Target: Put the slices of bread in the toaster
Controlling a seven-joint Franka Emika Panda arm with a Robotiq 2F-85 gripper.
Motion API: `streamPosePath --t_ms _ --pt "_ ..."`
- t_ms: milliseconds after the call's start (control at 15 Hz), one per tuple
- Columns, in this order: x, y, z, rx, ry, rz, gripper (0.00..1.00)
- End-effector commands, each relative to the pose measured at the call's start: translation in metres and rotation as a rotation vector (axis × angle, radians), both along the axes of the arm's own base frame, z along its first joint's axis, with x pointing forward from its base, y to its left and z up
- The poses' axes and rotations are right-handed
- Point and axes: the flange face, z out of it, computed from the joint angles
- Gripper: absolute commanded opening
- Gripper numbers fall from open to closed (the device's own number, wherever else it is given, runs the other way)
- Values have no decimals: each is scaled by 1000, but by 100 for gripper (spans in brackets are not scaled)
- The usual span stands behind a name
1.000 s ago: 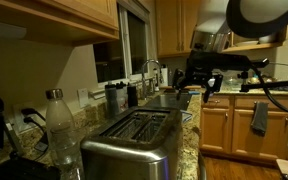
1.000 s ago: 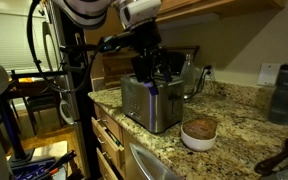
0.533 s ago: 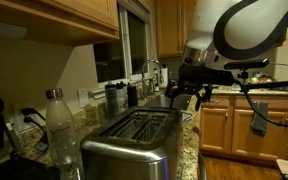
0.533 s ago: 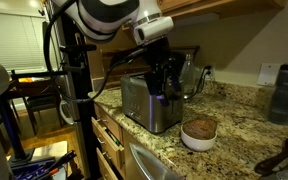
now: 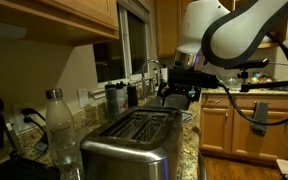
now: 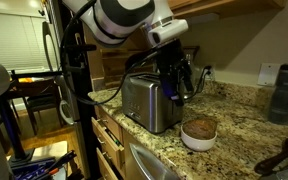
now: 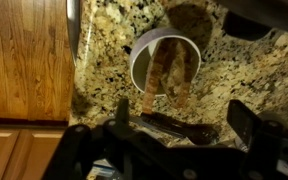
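Item: shallow round white bowl [image 7: 135, 62], sitting on the speckled tan-and-black granite countertop [image 7: 102, 40] near its front edge, just beside the wide shiny stainless-steel toaster [image 6: 146, 101]. Contents: the flat tan, grainy slices of bread [image 7: 156, 78], leaning tilted inside the bowl, with their lower ends reaching over its rim in the wrist view. Two slices are showing there. In an exterior view the same bowl [image 6: 197, 143] is showing only a brown filling. Item: the toaster [image 5: 134, 140], standing upright on the counter, its two long parallel dark slots facing up. Nothing is showing inside the slots. Item: clear plastic bottle [image 5: 59, 125], standing upright beside the toaster, contents not discernible. Item: the black Robotiq gripper [image 7: 180, 118], hanging above the counter close to the bowl and the far end of the toaster. Its fingers [image 7: 121, 112] are standing wide apart, clasping nothing and touching neither bread nor bowl. Item: brown wooden cabinet front [image 7: 24, 60], bordering the counter edge.
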Motion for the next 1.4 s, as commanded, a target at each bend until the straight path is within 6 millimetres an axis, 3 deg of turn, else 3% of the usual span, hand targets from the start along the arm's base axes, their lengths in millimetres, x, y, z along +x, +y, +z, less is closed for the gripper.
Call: streamPosePath --t_ms 0,867,1333 --pt "20 -10 0 -9 -24 -23 100" --pt "85 -29 -41 28 51 -20 100" --pt "107 -28 -52 37 71 -16 100"
